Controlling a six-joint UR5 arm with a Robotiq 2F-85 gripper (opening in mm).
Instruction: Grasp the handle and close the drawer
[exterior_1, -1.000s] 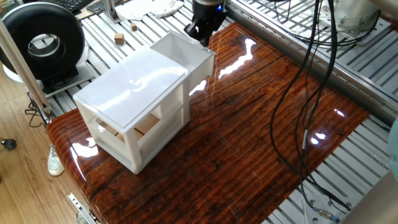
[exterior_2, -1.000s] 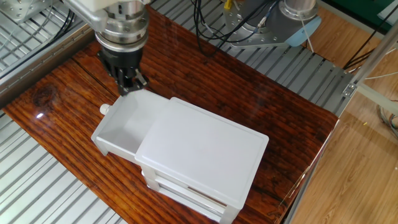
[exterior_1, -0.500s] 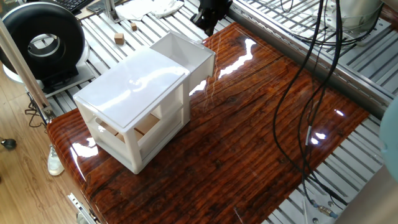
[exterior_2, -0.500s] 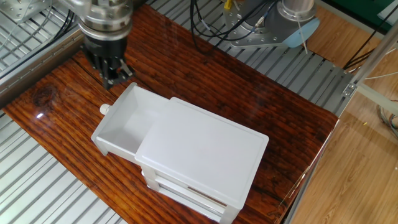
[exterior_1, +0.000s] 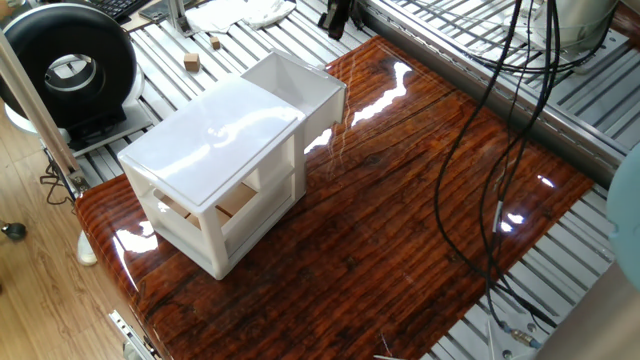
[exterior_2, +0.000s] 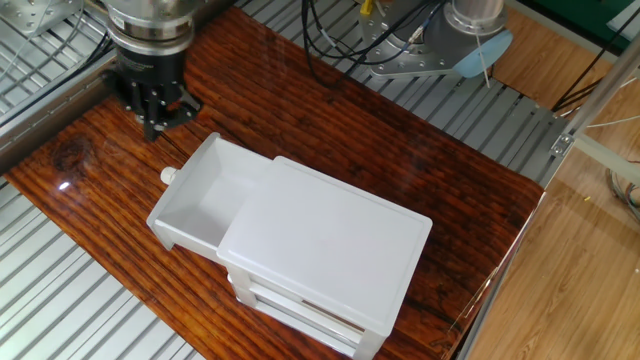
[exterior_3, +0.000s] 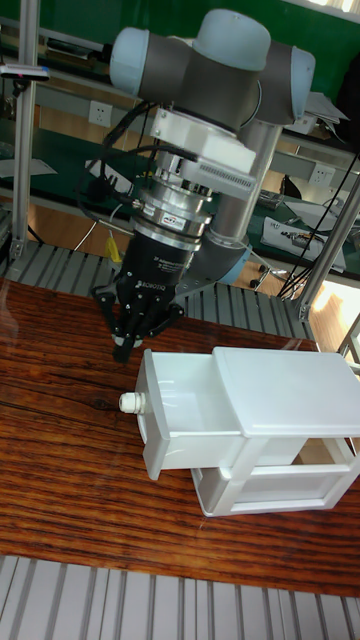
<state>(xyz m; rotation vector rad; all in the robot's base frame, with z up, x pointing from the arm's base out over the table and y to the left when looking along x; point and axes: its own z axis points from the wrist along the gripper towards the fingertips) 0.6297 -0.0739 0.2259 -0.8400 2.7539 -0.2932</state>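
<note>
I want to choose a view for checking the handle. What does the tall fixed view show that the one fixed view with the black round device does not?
Only the tall view shows the round handle on the drawer front and the end effector above it, not touching. Only the other view shows the black round device and a wooden cube. Both show the drawer pulled out of the cabinet.

The drawer (exterior_2: 195, 205) and its cabinet (exterior_2: 325, 255) are glossy white, the round handle (exterior_3: 129, 402) off-white. The table (exterior_1: 400, 210) is dark reddish-brown wood with black grain stripes and white glare. At 11 o'clock from the drawer, the gripper (exterior_2: 155, 112) is black under a silver collar.
</note>
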